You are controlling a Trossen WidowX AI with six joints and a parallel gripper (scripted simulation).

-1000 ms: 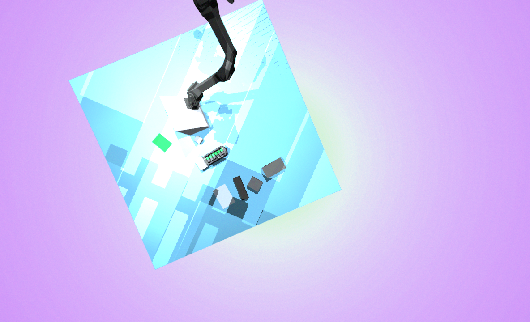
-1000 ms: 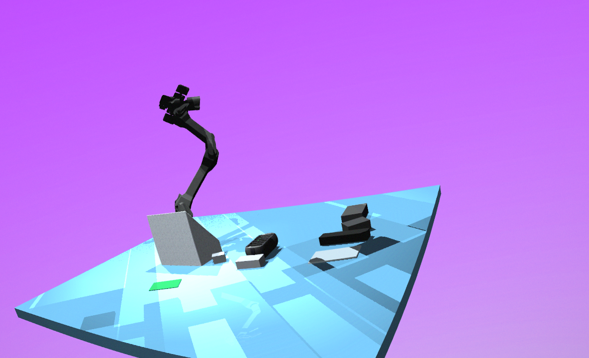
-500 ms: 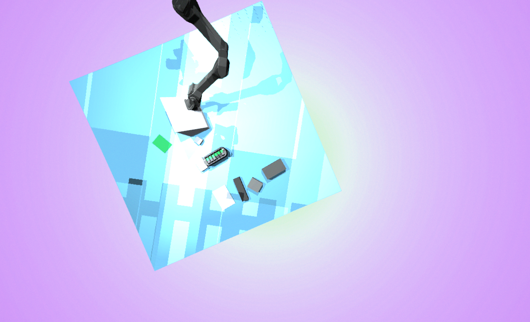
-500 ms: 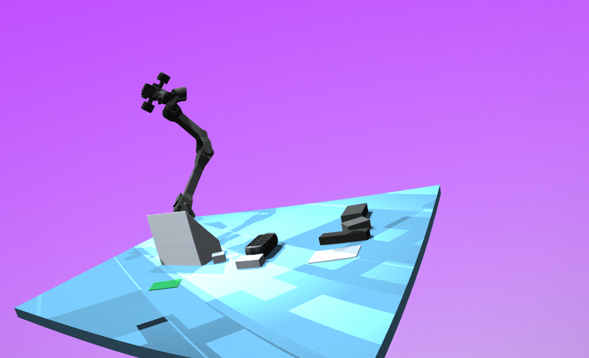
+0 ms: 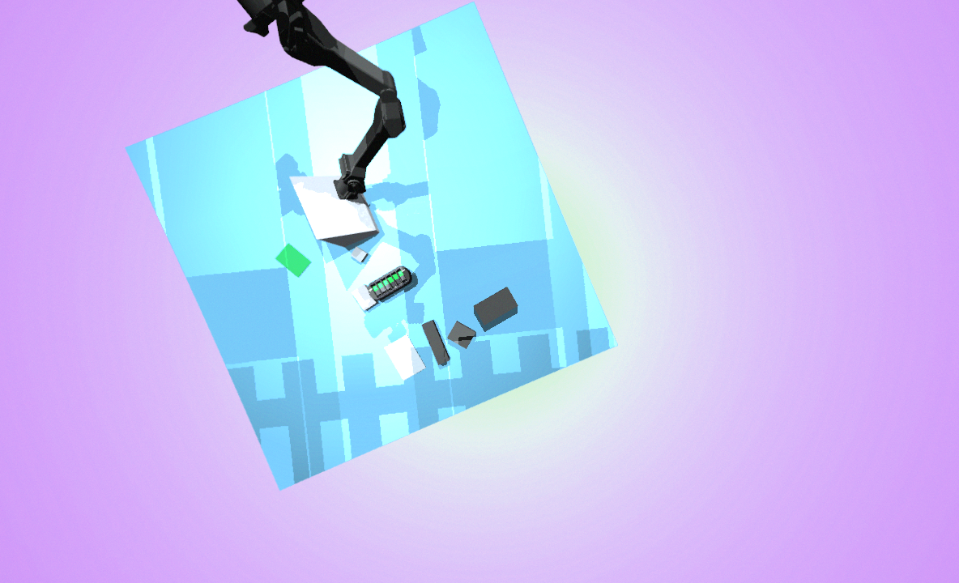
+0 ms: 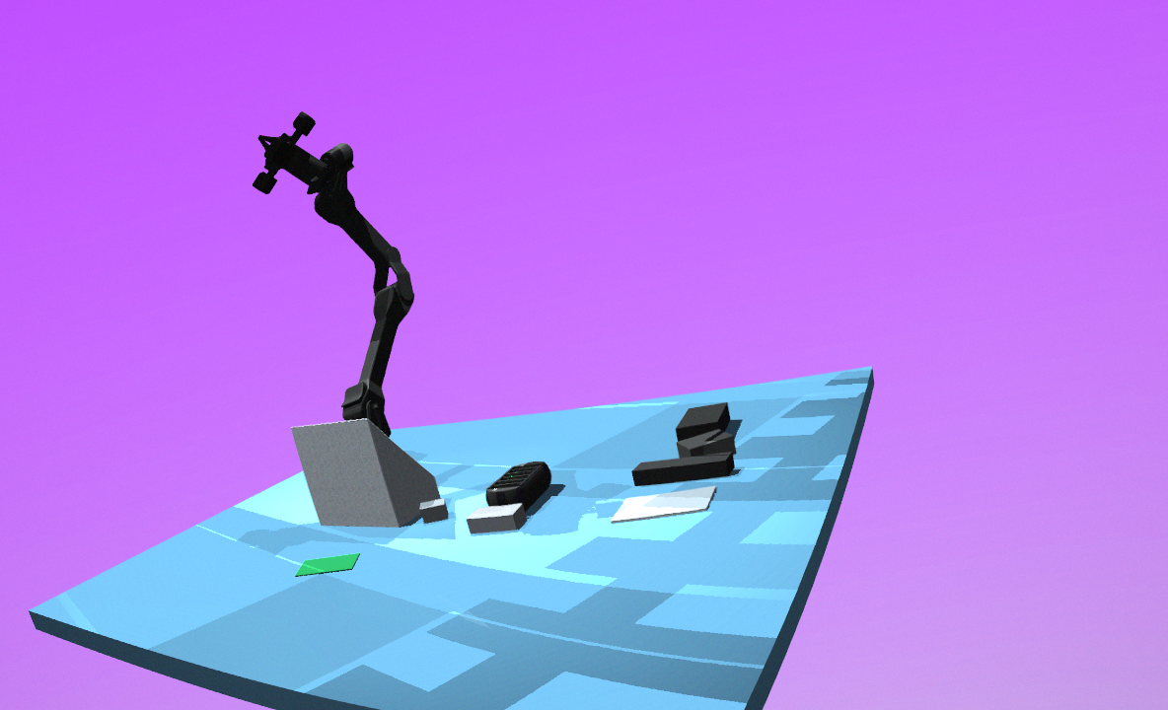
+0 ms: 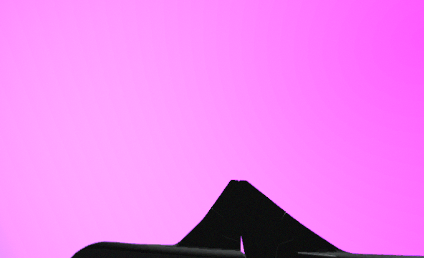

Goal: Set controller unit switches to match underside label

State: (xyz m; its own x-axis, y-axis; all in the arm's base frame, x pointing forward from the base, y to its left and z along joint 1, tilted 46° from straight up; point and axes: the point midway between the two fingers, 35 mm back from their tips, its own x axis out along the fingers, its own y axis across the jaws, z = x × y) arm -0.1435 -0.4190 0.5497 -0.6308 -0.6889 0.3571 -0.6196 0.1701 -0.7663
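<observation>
The dark grey controller unit (image 5: pixel 389 283) (image 6: pixel 532 493) sits on its base near the middle of the bench (image 5: pixel 483 159) (image 6: pixel 376 644), switches up. Green patches show along its switch row in the top view, but which ends are pressed is too small to tell. Its underside label is hidden. My gripper (image 7: pixel 237 188) (image 6: pixel 262 138) is shut, with its fingertips together and nothing between them. It is raised high above the bench, well away from the unit, and the wrist view shows only background beyond the fingers.
A pale block (image 5: pixel 362 298) (image 6: pixel 495 518) stands against or close beside the unit's end. A large grey wedge (image 5: pixel 334 210) (image 6: pixel 349 476) and a small block (image 5: pixel 359 254) (image 6: pixel 433 510) are near the arm's base. A green plate (image 5: pixel 292 259), a white plate (image 5: pixel 403 357) and dark blocks (image 5: pixel 496 308) (image 6: pixel 684 468) lie around.
</observation>
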